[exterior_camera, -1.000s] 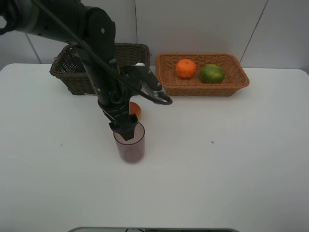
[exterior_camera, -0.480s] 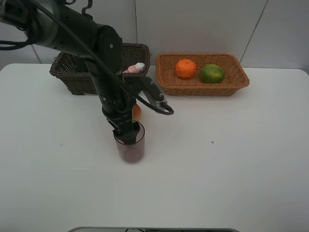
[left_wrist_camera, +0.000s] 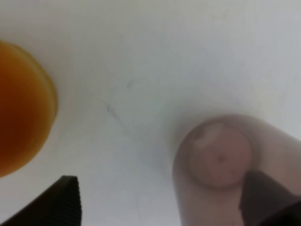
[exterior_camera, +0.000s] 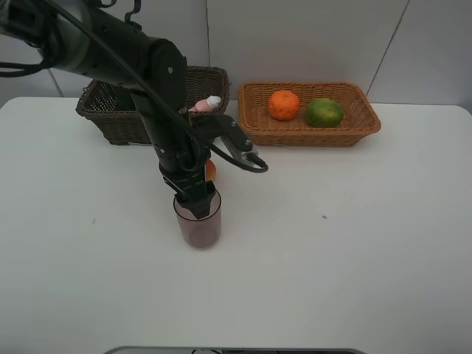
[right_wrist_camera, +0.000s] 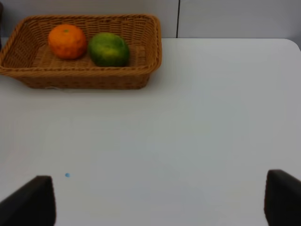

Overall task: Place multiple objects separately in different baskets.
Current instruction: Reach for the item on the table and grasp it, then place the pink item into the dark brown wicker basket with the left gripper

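Seen from the high camera, two wicker baskets stand along the far edge of the white surface: a deep dark brown basket at 11 o'clock and a shallower tan basket at 1 o'clock. The tan one holds two fruits, an orange with a green citrus at its 3 o'clock. One white-capped pink bottle shows at the dark basket's right end. One translucent mauve cup stands upright left of the middle. The left gripper meets its rim from 12 o'clock, and the black arm and a looped cable hide most of the single peach just behind the cup. The left wrist view shows the left gripper with its jaws apart. One finger is over the mauve cup, the other finger is outside it, and the cup wall between them is unclamped. The blurred peach lies near. In the right wrist view the right gripper is spread wide and holds nothing. It faces the tan basket, where the orange and green citrus lie side by side, and one blue speck marks the surface.
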Controlling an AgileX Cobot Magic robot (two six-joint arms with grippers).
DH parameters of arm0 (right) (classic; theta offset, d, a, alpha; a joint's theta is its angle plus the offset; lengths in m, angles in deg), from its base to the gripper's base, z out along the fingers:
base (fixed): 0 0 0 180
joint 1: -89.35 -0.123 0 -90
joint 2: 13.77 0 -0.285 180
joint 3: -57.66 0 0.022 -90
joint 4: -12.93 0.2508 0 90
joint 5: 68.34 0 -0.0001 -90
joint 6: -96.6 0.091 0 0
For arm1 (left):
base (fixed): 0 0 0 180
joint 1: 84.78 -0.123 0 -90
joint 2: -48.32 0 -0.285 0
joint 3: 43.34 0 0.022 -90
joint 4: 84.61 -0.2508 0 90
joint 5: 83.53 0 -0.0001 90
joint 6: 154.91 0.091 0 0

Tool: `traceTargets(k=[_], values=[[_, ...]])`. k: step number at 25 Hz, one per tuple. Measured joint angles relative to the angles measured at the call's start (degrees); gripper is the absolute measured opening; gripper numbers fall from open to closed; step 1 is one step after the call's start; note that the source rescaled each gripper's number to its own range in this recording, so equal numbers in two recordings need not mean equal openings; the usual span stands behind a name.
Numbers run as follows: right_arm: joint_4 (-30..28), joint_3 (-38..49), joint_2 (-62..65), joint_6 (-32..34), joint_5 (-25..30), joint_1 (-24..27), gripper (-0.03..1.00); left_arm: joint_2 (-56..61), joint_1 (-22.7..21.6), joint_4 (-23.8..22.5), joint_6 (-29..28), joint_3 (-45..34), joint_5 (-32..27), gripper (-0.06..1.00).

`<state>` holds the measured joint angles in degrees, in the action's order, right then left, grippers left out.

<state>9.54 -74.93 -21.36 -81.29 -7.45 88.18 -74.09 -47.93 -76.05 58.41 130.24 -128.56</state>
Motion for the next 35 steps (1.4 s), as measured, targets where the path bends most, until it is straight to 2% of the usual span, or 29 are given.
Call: traceTargets(k=[3,4,5,6,7,35], values=[[0.0,0.0,0.0,0.0,0.0,0.0,0.88,0.0,0.0,0.04,0.0,0.0,0.2,0.4],[0.0,0.0,0.0,0.0,0.0,0.0,0.88,0.0,0.0,0.04,0.0,0.0,0.2,0.4],[0.0,0.0,0.0,0.0,0.0,0.0,0.88,0.0,0.0,0.18,-0.49,0.0,0.24,0.14],[0.0,0.0,0.0,0.0,0.0,0.0,0.88,0.0,0.0,0.18,-0.9,0.0,0.24,0.04],[0.0,0.0,0.0,0.0,0.0,0.0,0.88,0.0,0.0,0.2,-1.15,0.0,0.24,0.0],[0.0,0.0,0.0,0.0,0.0,0.0,0.88,1.18,0.0,0.59,-1.46,0.0,0.0,0.0]])
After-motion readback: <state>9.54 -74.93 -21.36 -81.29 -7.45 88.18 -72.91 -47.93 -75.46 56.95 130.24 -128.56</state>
